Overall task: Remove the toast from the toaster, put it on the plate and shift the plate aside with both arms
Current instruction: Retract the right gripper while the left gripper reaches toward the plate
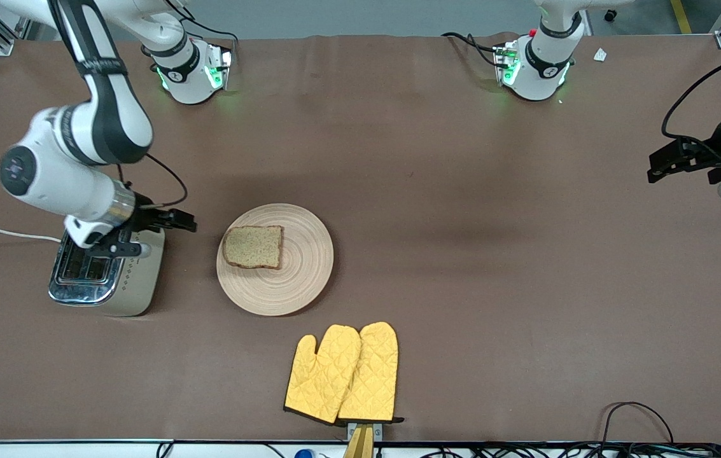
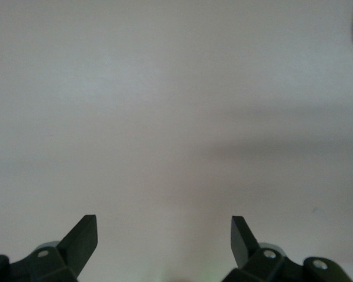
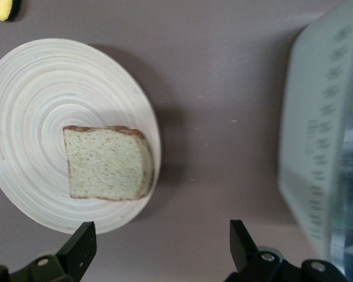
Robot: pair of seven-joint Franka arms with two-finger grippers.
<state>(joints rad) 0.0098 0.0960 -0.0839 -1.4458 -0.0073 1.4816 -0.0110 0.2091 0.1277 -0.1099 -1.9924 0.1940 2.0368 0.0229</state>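
The toast [image 1: 253, 247], a brown slice with a darker crust, lies flat on the round wooden plate [image 1: 300, 280], on the side toward the toaster. Both show in the right wrist view, the toast [image 3: 107, 162] on the plate [image 3: 35, 88]. My right gripper [image 1: 177, 220] is open and empty, over the table between the toaster and the plate; its fingertips [image 3: 82, 242] frame bare table. My left gripper [image 1: 662, 165] is open and empty, up over the left arm's end of the table, and its wrist view shows only bare table between its fingertips [image 2: 85, 232].
A silver and cream toaster [image 1: 105, 273] stands toward the right arm's end, beside the plate; its side shows in the right wrist view [image 3: 323, 135]. A pair of yellow oven mitts [image 1: 344, 372] lies nearer to the front camera than the plate. Cables run along the front edge.
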